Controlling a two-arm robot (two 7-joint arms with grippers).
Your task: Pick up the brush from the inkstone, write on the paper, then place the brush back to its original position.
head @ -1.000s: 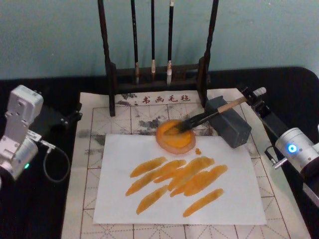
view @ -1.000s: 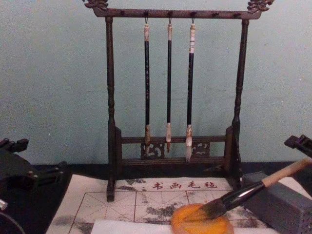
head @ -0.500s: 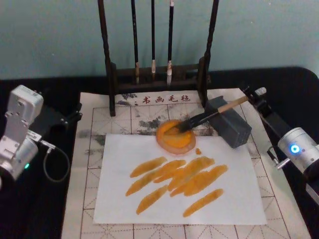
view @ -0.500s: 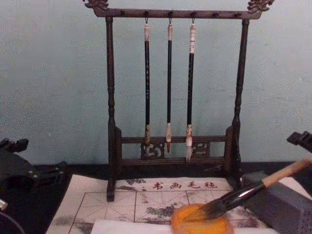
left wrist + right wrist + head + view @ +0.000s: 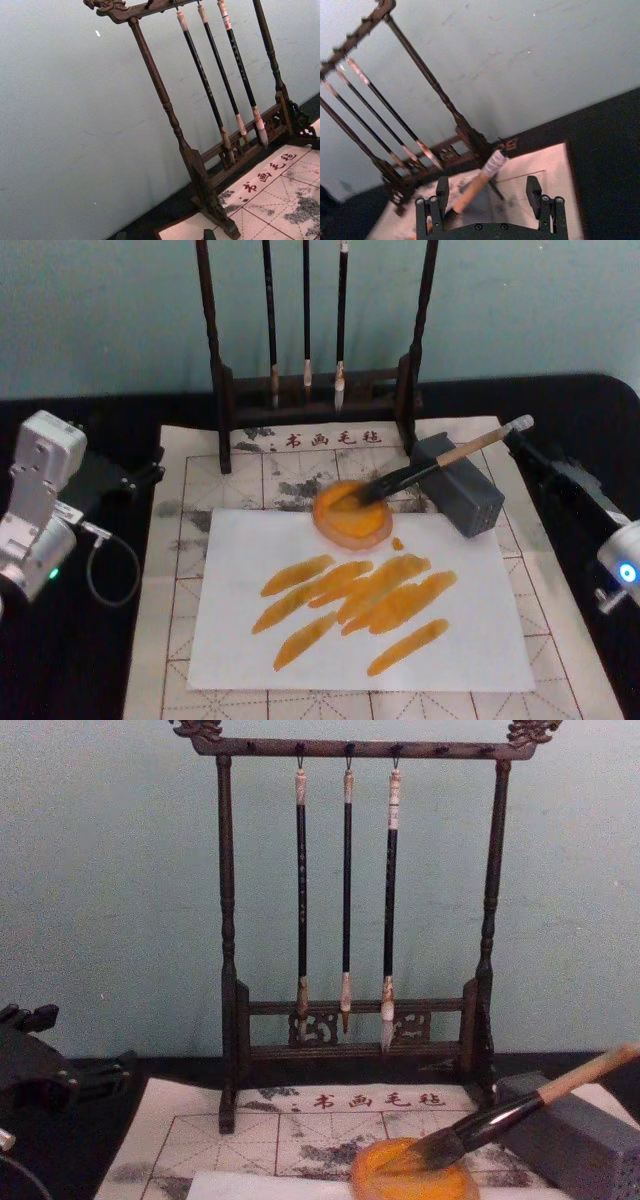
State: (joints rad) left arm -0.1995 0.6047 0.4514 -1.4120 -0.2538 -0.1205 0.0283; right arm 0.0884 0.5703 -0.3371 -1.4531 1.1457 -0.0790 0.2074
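The brush (image 5: 420,471) rests with bristles in the inkstone (image 5: 352,513), handle on a grey block (image 5: 460,486). At 3 o'clock, the right tool (image 5: 490,212) gapes wide, empty; left tool's fingers: cannot tell.

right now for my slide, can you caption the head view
Brush resting with bristles in the inkstone, orange strokes across the paper, open right gripper behind the handle.
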